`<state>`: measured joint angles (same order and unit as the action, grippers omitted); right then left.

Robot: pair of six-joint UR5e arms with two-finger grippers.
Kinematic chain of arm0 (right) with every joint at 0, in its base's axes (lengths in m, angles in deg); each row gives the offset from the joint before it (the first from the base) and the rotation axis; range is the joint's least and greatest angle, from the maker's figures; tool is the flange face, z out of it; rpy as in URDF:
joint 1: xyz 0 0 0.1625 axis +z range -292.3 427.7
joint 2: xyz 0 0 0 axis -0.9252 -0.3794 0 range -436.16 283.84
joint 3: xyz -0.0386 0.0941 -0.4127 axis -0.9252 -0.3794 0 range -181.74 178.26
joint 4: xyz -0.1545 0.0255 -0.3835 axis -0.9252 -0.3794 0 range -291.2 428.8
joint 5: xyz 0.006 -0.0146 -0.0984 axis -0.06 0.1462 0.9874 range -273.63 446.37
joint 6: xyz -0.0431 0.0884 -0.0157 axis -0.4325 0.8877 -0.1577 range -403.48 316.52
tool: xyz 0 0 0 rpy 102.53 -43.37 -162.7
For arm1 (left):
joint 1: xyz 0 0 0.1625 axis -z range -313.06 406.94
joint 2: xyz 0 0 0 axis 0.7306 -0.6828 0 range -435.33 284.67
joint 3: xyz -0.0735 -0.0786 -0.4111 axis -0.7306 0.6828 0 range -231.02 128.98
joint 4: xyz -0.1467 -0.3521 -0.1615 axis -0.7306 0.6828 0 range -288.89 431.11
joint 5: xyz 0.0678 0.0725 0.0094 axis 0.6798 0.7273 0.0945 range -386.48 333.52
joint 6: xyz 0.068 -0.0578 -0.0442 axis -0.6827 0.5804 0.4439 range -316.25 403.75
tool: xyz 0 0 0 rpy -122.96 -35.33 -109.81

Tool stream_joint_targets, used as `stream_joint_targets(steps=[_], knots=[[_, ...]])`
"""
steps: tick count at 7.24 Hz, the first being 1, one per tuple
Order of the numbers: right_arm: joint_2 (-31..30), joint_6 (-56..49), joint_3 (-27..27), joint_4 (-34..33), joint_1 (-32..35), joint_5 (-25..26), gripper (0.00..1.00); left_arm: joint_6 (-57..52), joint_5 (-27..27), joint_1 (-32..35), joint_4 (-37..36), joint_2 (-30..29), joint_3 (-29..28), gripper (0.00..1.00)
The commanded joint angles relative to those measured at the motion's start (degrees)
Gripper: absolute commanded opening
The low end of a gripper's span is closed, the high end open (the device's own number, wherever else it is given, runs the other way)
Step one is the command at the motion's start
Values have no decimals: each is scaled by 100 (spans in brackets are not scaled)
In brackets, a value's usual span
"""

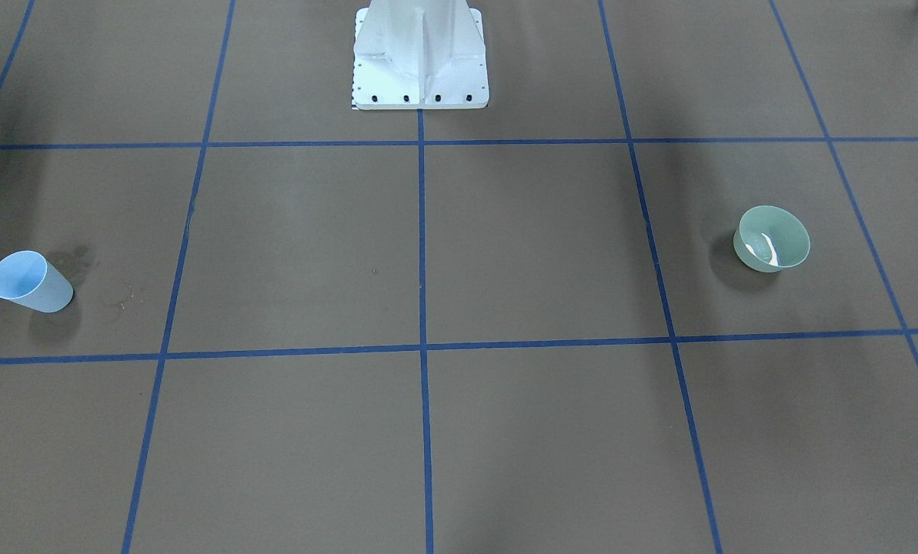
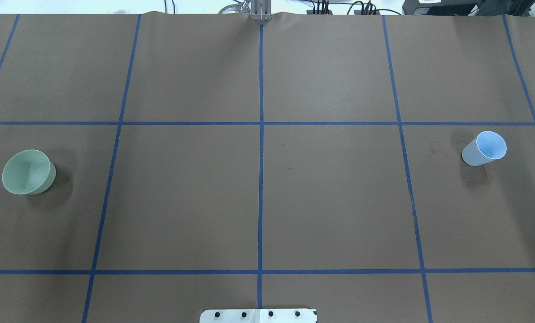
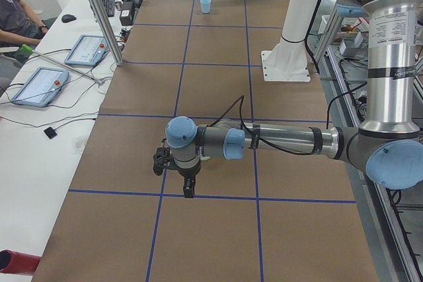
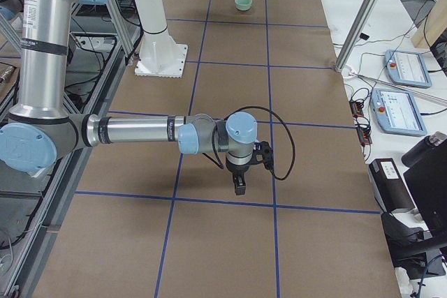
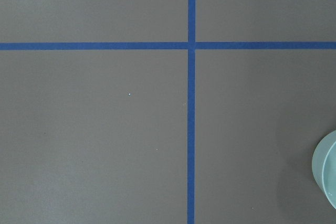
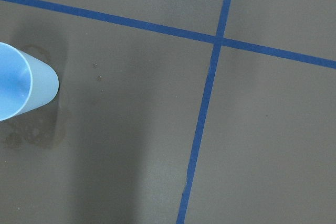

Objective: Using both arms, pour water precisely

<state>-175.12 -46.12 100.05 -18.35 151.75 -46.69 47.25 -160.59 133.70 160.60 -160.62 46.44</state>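
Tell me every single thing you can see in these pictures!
blue cup: one, light blue, upright at the robot's right end of the table.
green cup: one, pale green, wide, upright at the robot's left end.
water: a little, clear with white glints, inside the green cup.
damp marks: a few, dark, beside the blue cup.
tape lines: many, blue, a grid across the brown table cover.
pedestal: one, white, middle of the robot's edge.
tablets: two, grey, on the white side desk.
person: one, dark top, at that desk.
left arm, right arm: two, grey-silver with light-blue caps, stretched out over the table.
left gripper, right gripper: two, black, pointing down; open or shut cannot be told.
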Motion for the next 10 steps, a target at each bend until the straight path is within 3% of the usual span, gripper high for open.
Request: stream_joint_targets(steps=[1,4,6,10], knots=[[-1,0,8,5,23,-1,100,-24,-9,7,33,109,45,100],[-1,0,26,5,24,-18,100,-33,-45,7,155,187,194,100],[-1,0,26,5,32,-18,100,-7,-745,7,262,293,159,100],[-1,0,35,5,32,-27,100,-7,-458,16,227,293,186,100]])
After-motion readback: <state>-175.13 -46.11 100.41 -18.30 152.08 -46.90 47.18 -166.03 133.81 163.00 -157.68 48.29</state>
